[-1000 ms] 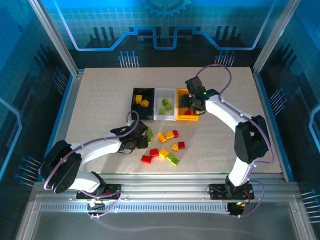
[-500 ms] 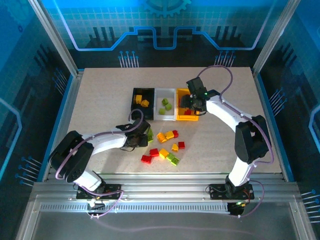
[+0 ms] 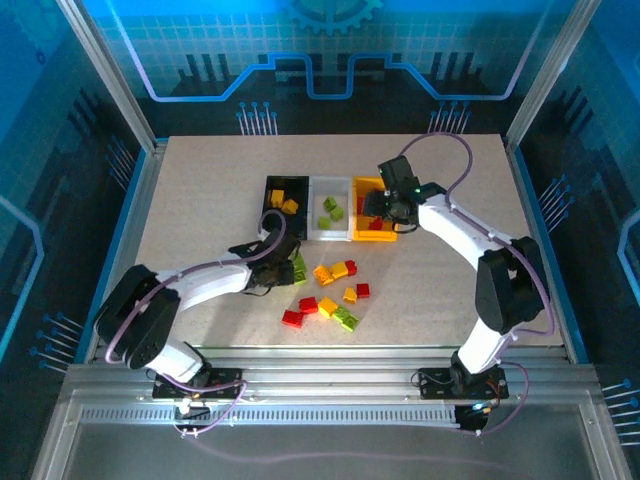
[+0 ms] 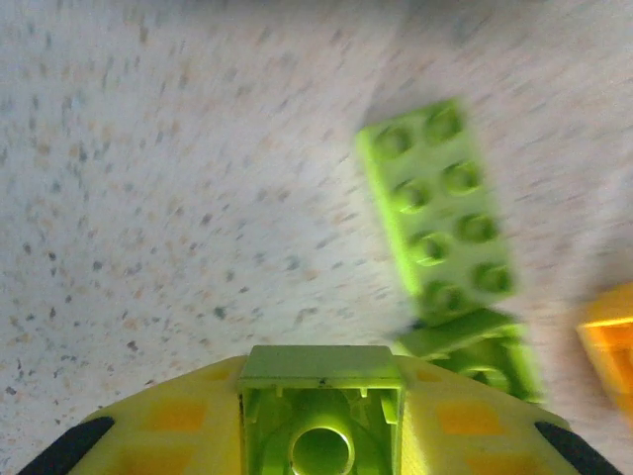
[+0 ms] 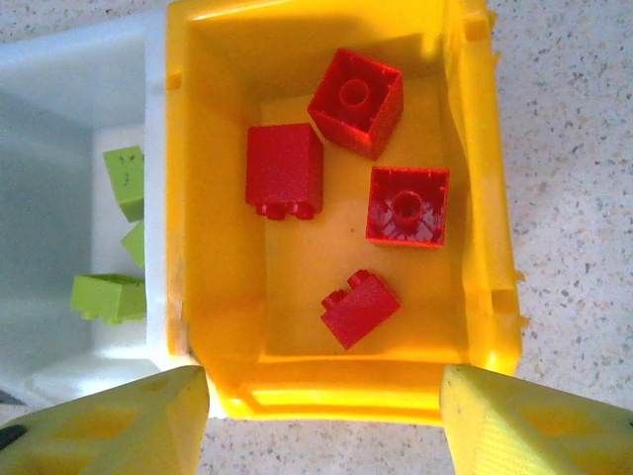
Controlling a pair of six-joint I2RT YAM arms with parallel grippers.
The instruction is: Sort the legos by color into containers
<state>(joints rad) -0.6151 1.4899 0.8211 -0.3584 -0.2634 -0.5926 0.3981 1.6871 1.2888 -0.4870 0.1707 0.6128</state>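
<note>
My left gripper [image 4: 321, 435] is shut on a small lime green lego [image 4: 321, 411], held just above the table with its hollow underside facing the camera. Beside it lie a flat green lego [image 4: 440, 213] and another green one [image 4: 485, 351]. From above, the left gripper [image 3: 283, 263] is left of the loose legos [image 3: 335, 298] in red, yellow-orange and green. My right gripper [image 5: 321, 396] hangs open and empty over the near end of the yellow container [image 5: 475, 148], which holds several red legos [image 5: 356, 101]. The white container [image 5: 59, 89] holds green legos [image 5: 124, 183].
The black container [image 3: 270, 215] with yellow-orange bricks stands left of the white one [image 3: 313, 212] and the yellow one [image 3: 358, 228], all in a row at mid-table. An orange brick [image 4: 613, 346] lies at the right edge of the left wrist view.
The left gripper slid slightly forward at the green bricks and closed on one. The right gripper shifted slightly right over the yellow container and stayed open.
</note>
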